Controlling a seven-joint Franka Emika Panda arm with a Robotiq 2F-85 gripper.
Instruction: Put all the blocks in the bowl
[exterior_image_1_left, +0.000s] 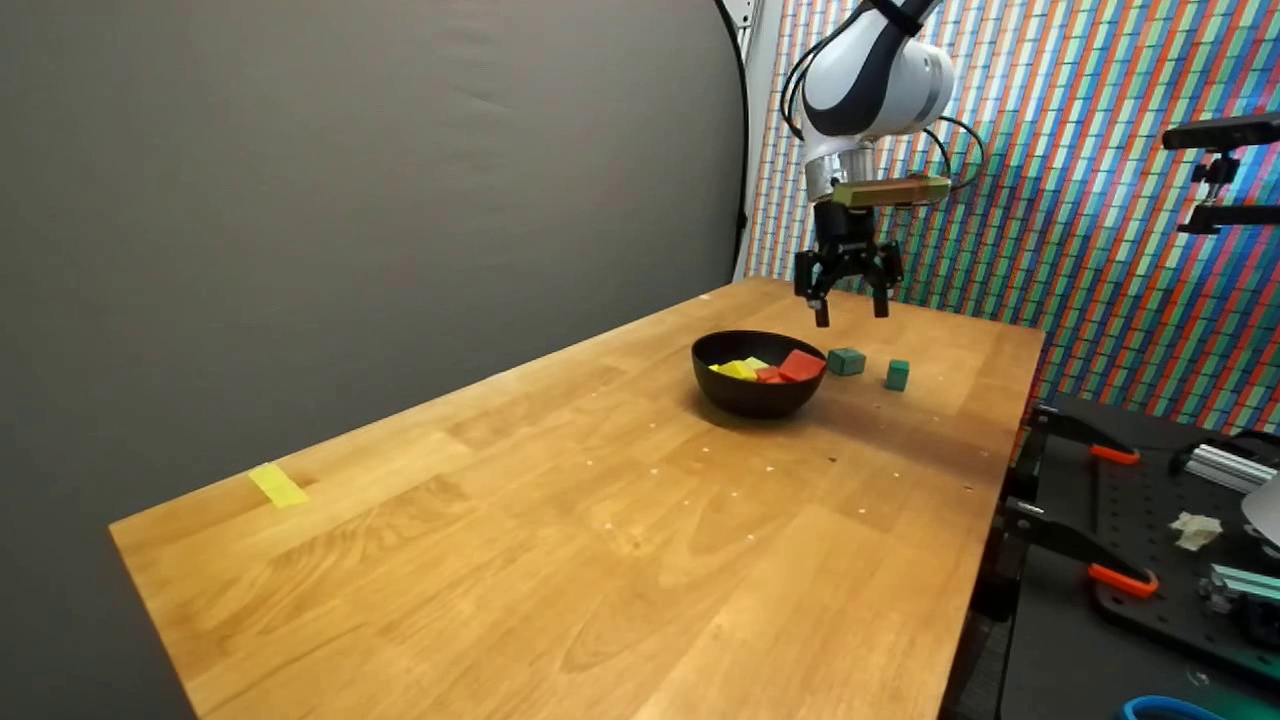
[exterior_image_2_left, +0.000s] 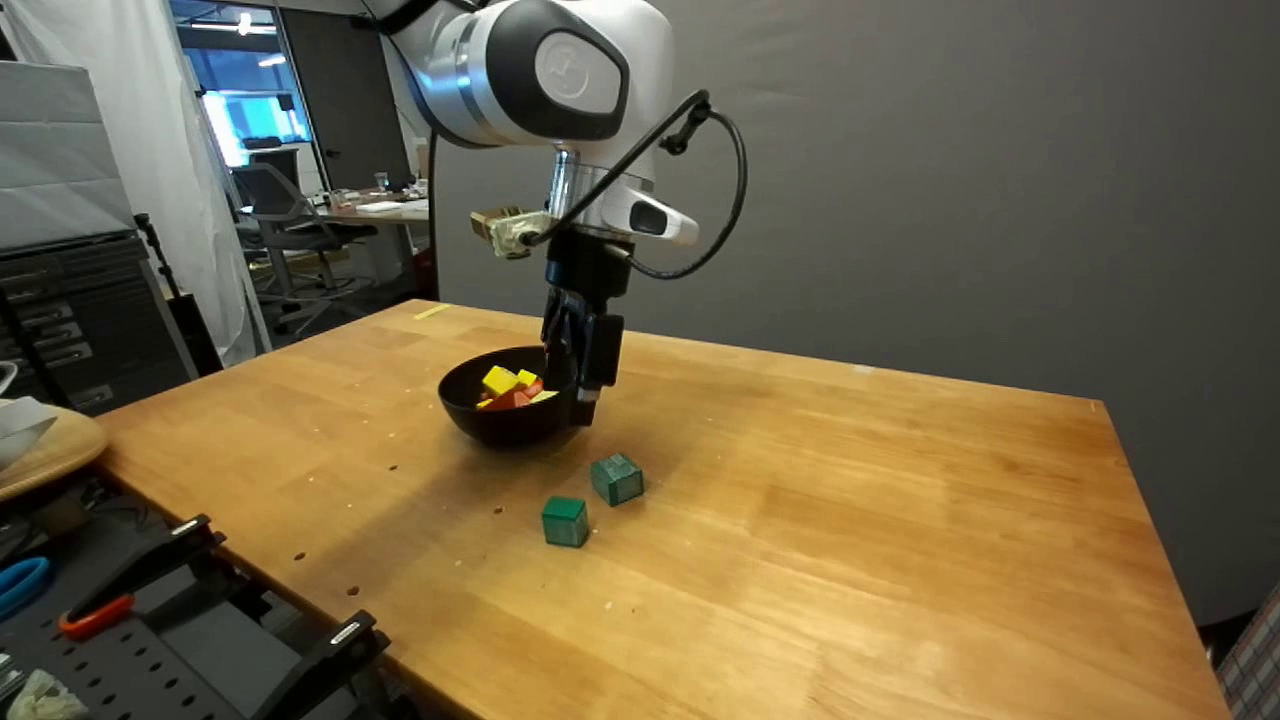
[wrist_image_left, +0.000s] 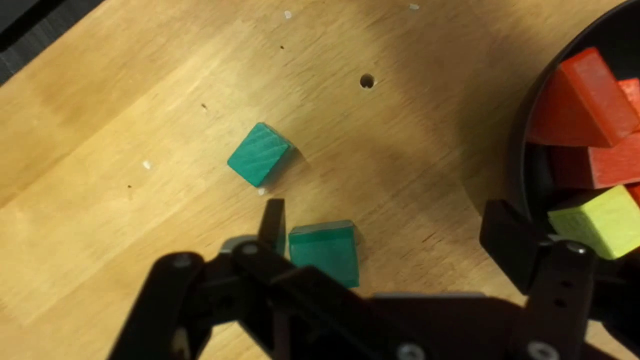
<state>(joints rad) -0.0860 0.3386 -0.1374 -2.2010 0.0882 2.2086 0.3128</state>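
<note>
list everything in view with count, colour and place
Table: 1, brown, both exterior views
Bowl: 1, black, on the table
Green blocks: 2, green, on the table beside the bowl
Yellow blocks: several (some hidden), yellow, in the bowl
Red blocks: several (some hidden), red, in the bowl
Strip: 1, yellow, on the table
Clamps: at least 2, black and orange, table edge
Perforated board: 1, black, beside the table
Patterned backdrop: 1, multicoloured, behind the table
Grey backdrop: 1, grey, behind the table
Drawer cabinet: 1, dark, background
Curtain: 1, white, background
Office chair: 1 or more, dark, background
Arm: 1, white and black, above the table
Gripper: 1, black, open, above the table
</note>
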